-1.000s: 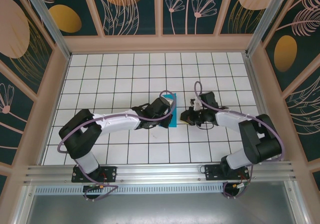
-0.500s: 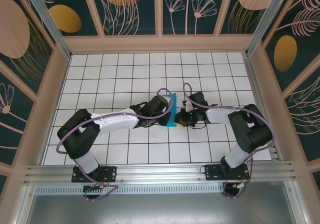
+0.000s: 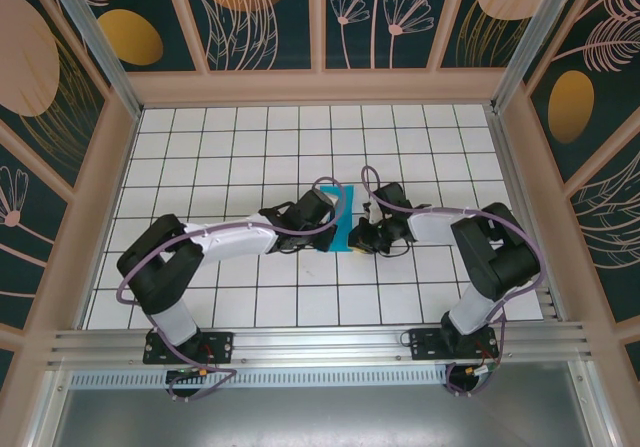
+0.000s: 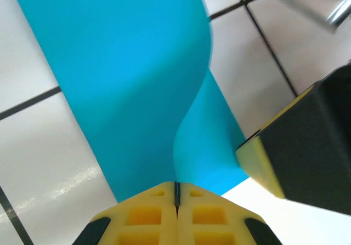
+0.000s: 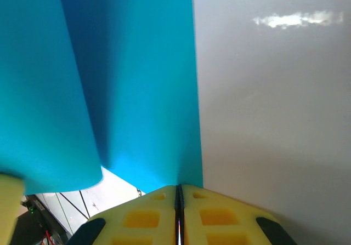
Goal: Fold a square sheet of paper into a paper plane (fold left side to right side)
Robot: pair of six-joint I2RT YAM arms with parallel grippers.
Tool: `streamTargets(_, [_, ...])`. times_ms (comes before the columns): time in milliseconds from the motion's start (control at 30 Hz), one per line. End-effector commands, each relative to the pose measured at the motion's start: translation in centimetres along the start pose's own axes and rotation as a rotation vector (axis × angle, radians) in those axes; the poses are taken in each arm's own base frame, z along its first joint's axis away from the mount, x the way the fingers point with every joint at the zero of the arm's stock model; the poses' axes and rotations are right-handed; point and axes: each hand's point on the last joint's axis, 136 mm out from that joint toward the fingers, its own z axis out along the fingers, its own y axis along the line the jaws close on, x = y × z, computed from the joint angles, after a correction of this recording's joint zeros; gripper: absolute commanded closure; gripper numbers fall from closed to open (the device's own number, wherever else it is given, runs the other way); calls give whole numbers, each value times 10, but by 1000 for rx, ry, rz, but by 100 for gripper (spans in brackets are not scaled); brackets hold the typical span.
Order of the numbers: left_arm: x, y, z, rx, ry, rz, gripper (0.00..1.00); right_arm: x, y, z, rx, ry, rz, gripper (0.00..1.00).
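The square sheet of paper (image 3: 343,215) is teal and stands bowed up as a narrow strip at the middle of the tiled table. In the left wrist view the paper (image 4: 137,80) curls over itself, and its near edge runs into the seam of my left gripper (image 4: 176,193), which is shut on it. My right gripper (image 5: 178,191) is likewise shut, with the paper's (image 5: 142,91) straight right edge caught between its pads. From above, the left gripper (image 3: 333,231) and the right gripper (image 3: 356,237) meet at the paper's near end, almost touching. No paper plane shape is visible.
White grid tiles (image 3: 250,147) cover the table (image 3: 430,297), boxed in by wooden walls (image 3: 320,87). Both forearms lie low across the middle row. The right gripper's black and yellow finger (image 4: 307,146) sits close beside the left jaws.
My right gripper has slid left up to the paper's near end and closed in beside the left gripper. The paper still looks about as wide from above. The left arm has barely shifted.
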Motion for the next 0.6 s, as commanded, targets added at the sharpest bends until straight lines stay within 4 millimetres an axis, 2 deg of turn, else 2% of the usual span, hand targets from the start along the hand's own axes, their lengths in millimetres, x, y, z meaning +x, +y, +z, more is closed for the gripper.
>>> streamTargets(0, [9, 12, 4, -60, 58, 67, 96, 6, -17, 6, 84, 23, 10, 88])
streamTargets(333, [-3, 22, 9, -126, 59, 118, 94, 7, -16, 8, 86, 32, 4, 88])
streamTargets(567, [-16, 14, -2, -101, 22, 121, 93, 6, -16, 9, 87, 36, 3, 88])
